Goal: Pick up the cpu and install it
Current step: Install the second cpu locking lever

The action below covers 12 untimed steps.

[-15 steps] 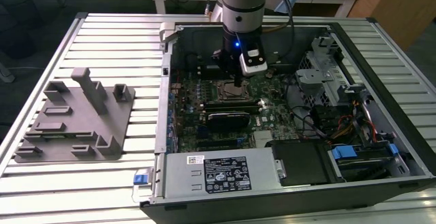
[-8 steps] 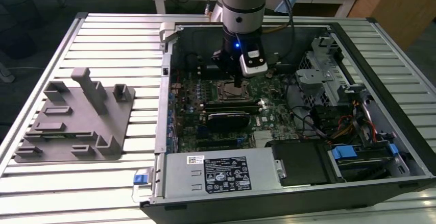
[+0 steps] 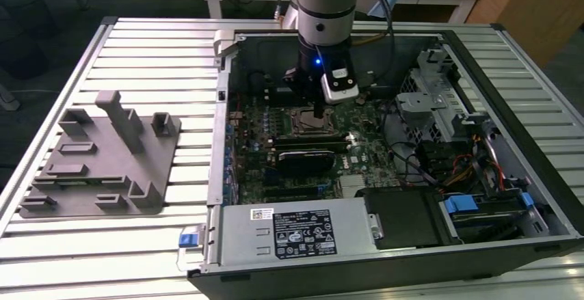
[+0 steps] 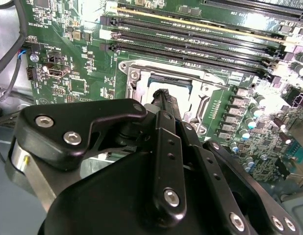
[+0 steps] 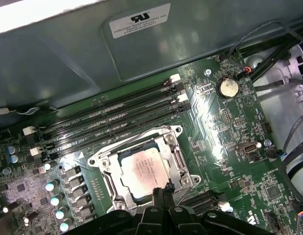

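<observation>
Your gripper (image 4: 164, 100) sits right over the socket (image 4: 164, 81) on the green motherboard (image 4: 83, 49), black linkage arms (image 4: 83, 129) filling the foreground. Its tip meets the pale chip (image 4: 154, 91) lying inside the metal socket frame; the fingers are shut, holding nothing. Black memory slots (image 4: 190, 39) run just beyond the socket, capacitors (image 4: 249, 122) off to one side.

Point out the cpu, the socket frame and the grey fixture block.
cpu (image 5: 143, 173), first wrist view, metal top plate.
socket frame (image 5: 177, 155), first wrist view, metal side rail.
grey fixture block (image 3: 91, 167), exterior view, flat base.
</observation>
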{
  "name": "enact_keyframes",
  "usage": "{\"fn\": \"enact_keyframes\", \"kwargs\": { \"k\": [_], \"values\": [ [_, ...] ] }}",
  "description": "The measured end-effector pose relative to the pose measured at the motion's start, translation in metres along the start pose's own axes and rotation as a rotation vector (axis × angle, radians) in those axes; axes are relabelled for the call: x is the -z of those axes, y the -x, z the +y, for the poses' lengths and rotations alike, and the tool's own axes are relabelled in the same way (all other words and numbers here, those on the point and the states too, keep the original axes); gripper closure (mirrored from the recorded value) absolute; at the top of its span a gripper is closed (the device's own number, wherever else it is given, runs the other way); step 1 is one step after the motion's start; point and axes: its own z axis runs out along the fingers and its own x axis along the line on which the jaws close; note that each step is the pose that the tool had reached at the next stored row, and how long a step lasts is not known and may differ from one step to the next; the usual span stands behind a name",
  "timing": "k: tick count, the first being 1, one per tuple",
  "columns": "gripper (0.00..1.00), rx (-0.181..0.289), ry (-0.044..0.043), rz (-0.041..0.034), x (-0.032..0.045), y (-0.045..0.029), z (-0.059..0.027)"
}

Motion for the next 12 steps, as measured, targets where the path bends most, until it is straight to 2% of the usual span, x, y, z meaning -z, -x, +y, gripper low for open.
{"fn": "enact_keyframes", "kwargs": {
  "k": [12],
  "values": [
    [0.89, 0.007, 0.0005, 0.0004, 0.0001, 0.0019, -0.0053]
  ]
}}
